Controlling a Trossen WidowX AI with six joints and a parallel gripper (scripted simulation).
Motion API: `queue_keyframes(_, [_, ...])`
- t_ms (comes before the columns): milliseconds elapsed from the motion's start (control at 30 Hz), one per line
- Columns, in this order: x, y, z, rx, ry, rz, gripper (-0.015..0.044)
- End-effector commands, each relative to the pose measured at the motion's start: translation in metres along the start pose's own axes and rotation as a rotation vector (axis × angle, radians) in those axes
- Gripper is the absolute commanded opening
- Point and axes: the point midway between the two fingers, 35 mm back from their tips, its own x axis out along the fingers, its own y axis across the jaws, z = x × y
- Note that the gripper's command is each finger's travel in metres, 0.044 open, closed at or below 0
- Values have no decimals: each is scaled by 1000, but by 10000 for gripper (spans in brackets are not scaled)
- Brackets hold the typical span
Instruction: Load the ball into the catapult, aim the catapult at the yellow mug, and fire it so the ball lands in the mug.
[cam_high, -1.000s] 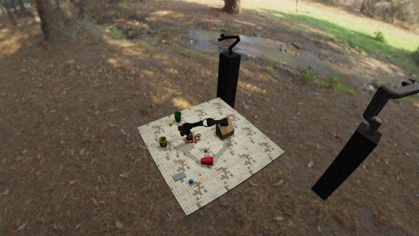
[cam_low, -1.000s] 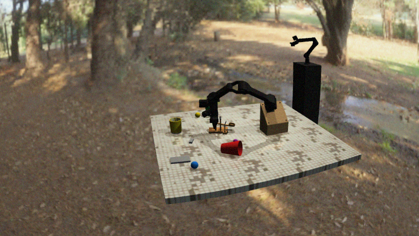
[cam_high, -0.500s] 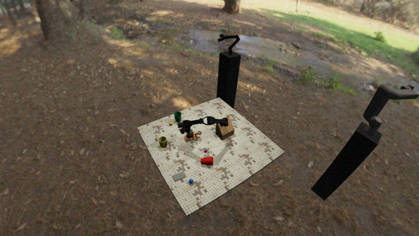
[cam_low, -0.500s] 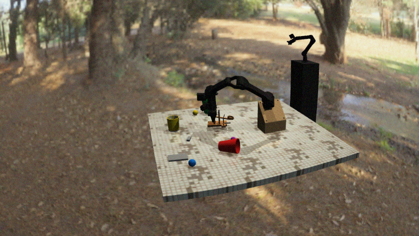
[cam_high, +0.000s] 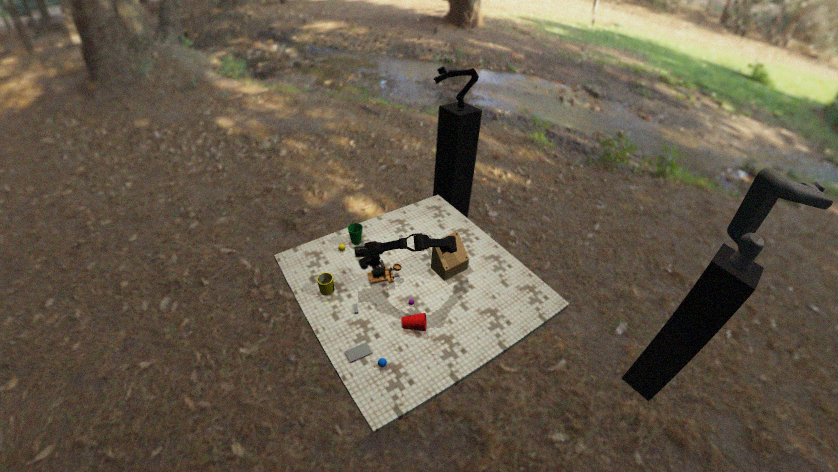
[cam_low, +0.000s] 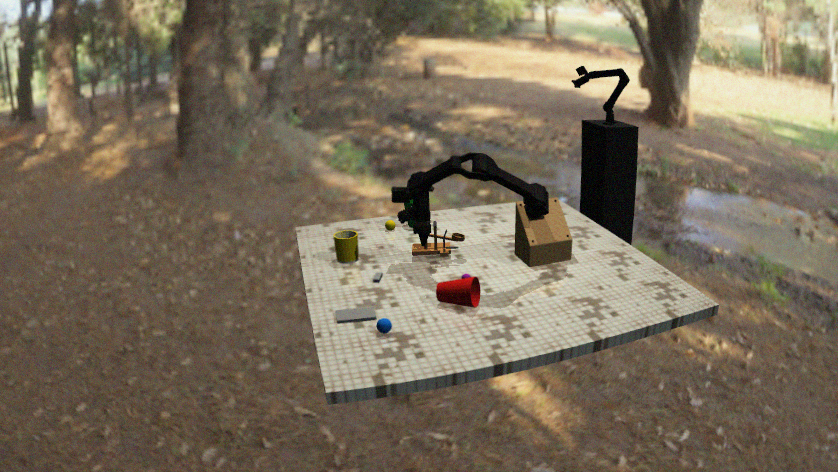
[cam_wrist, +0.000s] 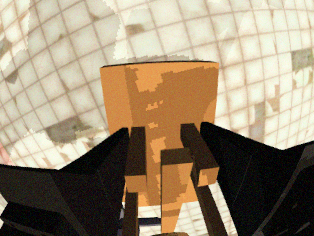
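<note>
Though dark-posted, an orange-brown wooden catapult (cam_high: 372, 279) (cam_low: 417, 249) (cam_wrist: 167, 95).

So the black six-joint arm (cam_high: 414, 241) (cam_low: 477, 165) is arched over mid-frame in the exterior view, its black two-fingered gripper (cam_low: 424, 239) (cam_wrist: 165, 131) pointed straight down and clamped on something.

Catapult (cam_high: 380, 278) (cam_low: 431, 249) (cam_wrist: 165, 95): wood-look, matt; red cup (cam_high: 414, 321) (cam_low: 457, 291): smooth.
</note>
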Motion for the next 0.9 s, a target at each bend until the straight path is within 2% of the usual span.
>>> queue_keyframes(0, [1,-3,1,14,-11,5,0])
queue_keyframes(733, [28,-1,-1,4,0,2,0])
queue_keyframes(867, [28,-1,-1,4,0,2,105])
